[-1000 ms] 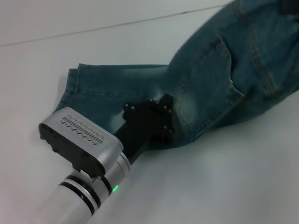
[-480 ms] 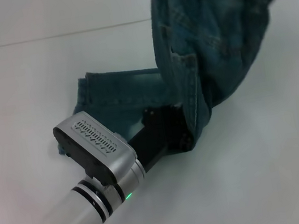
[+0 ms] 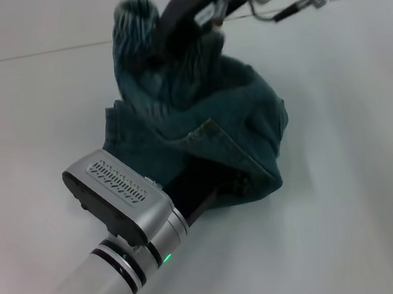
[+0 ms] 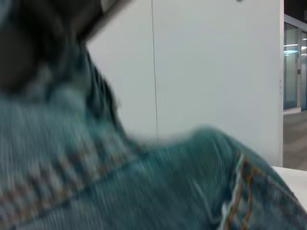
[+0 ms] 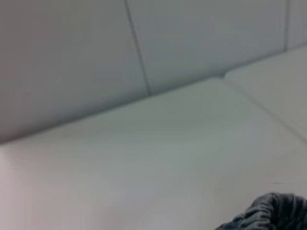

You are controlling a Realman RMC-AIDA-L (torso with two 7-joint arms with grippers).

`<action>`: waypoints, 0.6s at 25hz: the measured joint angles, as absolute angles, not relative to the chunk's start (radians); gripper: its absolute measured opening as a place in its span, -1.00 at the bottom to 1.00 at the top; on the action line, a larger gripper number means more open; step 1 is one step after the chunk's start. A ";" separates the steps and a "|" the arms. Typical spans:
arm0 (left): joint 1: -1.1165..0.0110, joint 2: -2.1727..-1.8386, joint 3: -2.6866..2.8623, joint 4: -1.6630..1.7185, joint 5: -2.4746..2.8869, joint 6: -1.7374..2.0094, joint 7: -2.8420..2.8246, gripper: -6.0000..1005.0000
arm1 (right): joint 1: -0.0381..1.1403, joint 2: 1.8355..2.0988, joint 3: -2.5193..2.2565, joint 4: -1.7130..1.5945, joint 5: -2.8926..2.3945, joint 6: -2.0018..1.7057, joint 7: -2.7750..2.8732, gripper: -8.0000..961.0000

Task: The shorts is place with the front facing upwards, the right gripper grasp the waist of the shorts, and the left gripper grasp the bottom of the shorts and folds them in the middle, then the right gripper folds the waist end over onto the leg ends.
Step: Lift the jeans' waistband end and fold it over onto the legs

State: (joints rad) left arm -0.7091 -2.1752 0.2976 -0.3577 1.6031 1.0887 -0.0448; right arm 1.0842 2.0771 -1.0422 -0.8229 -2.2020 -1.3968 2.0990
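While the second fold is under way, the views show the following.

Head view, garment: the shorts [image 3: 202,135] lie bunched on the white desk [image 3: 369,186], already doubled lengthwise, with the waist of the shorts [image 3: 136,17] lifted clear of the surface and carried over toward the robot's left.

Head view, right tool: the right gripper [image 3: 186,14] hangs above the far part of the heap, its fingers clamped on the gathered waistband; its silver wrist shows a lit blue ring.

Head view, left tool: the left gripper [image 3: 218,187] is held low above the desk at the near side, its black fingers buried under a denim flap, so whether they are apart or together cannot be told.

Head view, hems: the leg ends [image 3: 114,130] rest flat on the desk at the robot's left of the heap, partly covered.

Left wrist view: denim with tan stitching fills the near field, touching or just beside the camera; no fingers can be made out.

Right wrist view: mostly bare desk and wall; a ruched edge of the waistband [image 5: 268,211] shows at one corner.

Progress, judged: the middle fold appears done; the waist-over-legs fold is about halfway.

Remaining, judged: lowering the waistband onto the hems, letting go, and smoothing the slumped middle.
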 joint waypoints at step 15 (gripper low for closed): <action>-0.614 -2.170 0.284 -0.312 1.603 1.160 -0.056 -0.99 | 0.961 2.080 -1.048 -0.894 -2.065 -1.386 2.166 -0.32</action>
State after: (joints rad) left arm -0.6144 -2.1698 0.2842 -0.3120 1.6029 1.1597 -0.0555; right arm 0.9608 2.0800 -1.0478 -0.8944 -2.0650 -1.3858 2.1656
